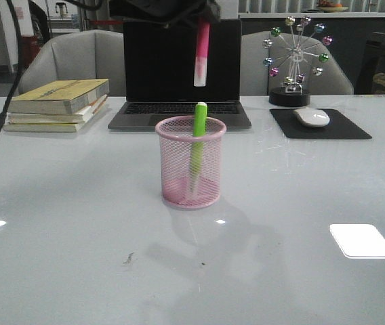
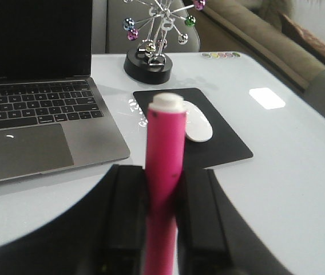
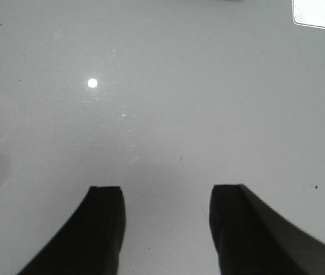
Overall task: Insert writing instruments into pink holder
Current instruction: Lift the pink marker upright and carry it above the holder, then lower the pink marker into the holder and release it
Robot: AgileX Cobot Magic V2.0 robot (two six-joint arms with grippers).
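Left gripper (image 2: pixel 162 223): you have its jaws clenched on the pink marker (image 1: pixel 202 54), one dark finger (image 2: pixel 125 217) pressed against each side of the barrel.
Pink marker: it hangs upright from your gripper high above the table, whitish cap end down, in front of the laptop screen and above the cup, apart from it. From the front you cannot tell whether it sits straight over the cup or further back.
Green marker (image 1: pixel 197 145): already standing in the cup, leaning slightly, its top poking above the rim.
Pink cup (image 1: pixel 191 162): upright near the middle of the table (image 1: pixel 57 223), just in front of the laptop (image 1: pixel 179 112).
Right gripper (image 3: pixel 165 229): your jaws are spread apart and hold nothing, over bare table.
Around you: a stack of books (image 1: pixel 60 105) on the left; a mouse (image 1: pixel 311 117) on a black pad (image 1: pixel 321 125) on the right, with a ball-wheel desk ornament (image 1: pixel 294 61) behind it.
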